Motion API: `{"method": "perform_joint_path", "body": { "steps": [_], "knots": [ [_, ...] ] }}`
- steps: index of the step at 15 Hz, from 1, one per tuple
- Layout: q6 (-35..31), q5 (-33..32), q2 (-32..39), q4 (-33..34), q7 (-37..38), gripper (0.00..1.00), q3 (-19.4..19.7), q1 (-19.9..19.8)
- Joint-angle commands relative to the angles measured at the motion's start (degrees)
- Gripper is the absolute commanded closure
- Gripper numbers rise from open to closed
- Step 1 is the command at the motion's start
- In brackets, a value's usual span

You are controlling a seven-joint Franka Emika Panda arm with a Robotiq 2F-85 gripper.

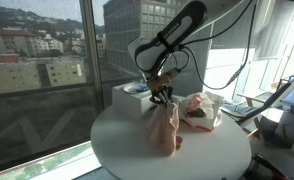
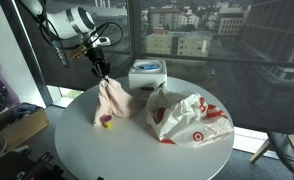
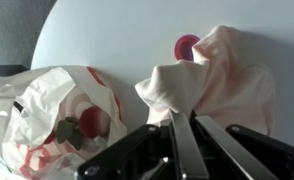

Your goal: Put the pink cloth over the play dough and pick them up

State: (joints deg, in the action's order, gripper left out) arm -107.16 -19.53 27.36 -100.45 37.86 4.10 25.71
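We have the gripper (image 2: pixel 100 75) pinched shut on the cloth's (image 2: pixel 111 100) peak. The cloth hangs straight below it, its hem reaching the table (image 2: pixel 107 155). The dough (image 2: pixel 106 122) peeps out at that hem, beneath the tool. We judge that covering is in hand. Next we should let go, descend and grasp the dough through the cloth, then lift.

One pink cloth (image 2: pixel 112 100), one play dough (image 3: pixel 187 45), one plastic bag (image 2: pixel 187 118), one box (image 2: pixel 147 73).
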Motion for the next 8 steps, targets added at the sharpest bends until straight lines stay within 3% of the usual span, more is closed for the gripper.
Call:
{"method": "perform_joint_path", "body": {
  "steps": [1, 2, 3, 8],
  "knots": [
    [2.04, 0.84, -8.09, -9.55, 1.99, 0.95, -2.84, -3.89],
    [2.68, 1.97, -8.87, -11.15, 1.01, 0.85, -3.66, -5.13],
    [2.54, 2.66, -9.5, -12.53, 0.75, 0.68, -4.3, -6.1],
    [0.23, 3.83, -12.4, -17.11, 0.54, 0.29, -6.64, -9.19]
  ]
}}
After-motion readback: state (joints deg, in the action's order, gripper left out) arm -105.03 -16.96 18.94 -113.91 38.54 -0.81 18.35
